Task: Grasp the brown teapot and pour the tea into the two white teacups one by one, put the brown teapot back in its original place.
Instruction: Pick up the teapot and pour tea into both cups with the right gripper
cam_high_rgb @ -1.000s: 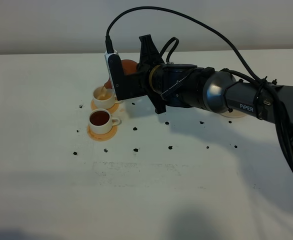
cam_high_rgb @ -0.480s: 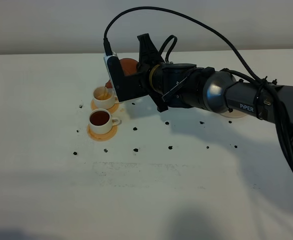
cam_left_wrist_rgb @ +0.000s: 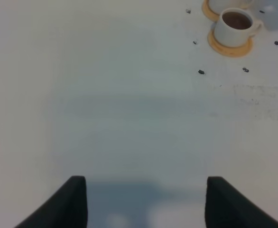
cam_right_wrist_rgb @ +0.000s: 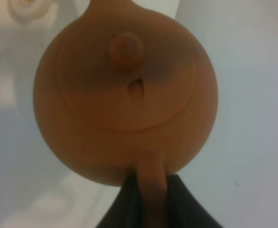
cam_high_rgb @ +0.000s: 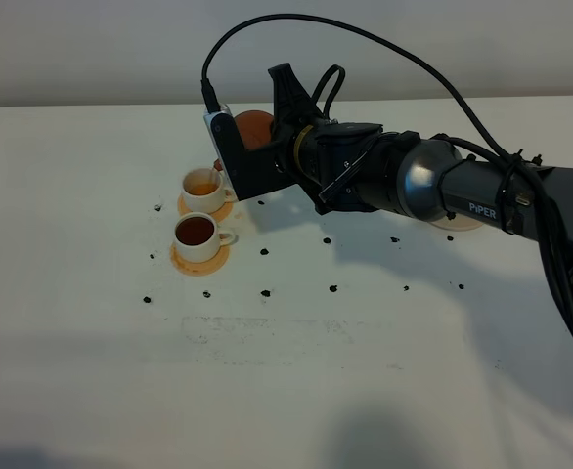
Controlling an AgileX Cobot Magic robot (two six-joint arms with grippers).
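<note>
At far left, our left tool (cam_left_wrist_rgb: 146,183) hangs empty over the table (cam_high_rgb: 296,391), jaws wide. Further right, the nearer small white cylindrical teacup (cam_high_rgb: 196,233) is full; the farther teacup (cam_high_rgb: 202,184) is part filled. Our right tool (cam_right_wrist_rgb: 150,192) clamps the squat reddish-brown clay teapot (cam_right_wrist_rgb: 125,90) by its handle above it, probably to pour.

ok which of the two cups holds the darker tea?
The front teacup, farther from the brown teapot; the rear teacup shows paler orange tea.
</note>
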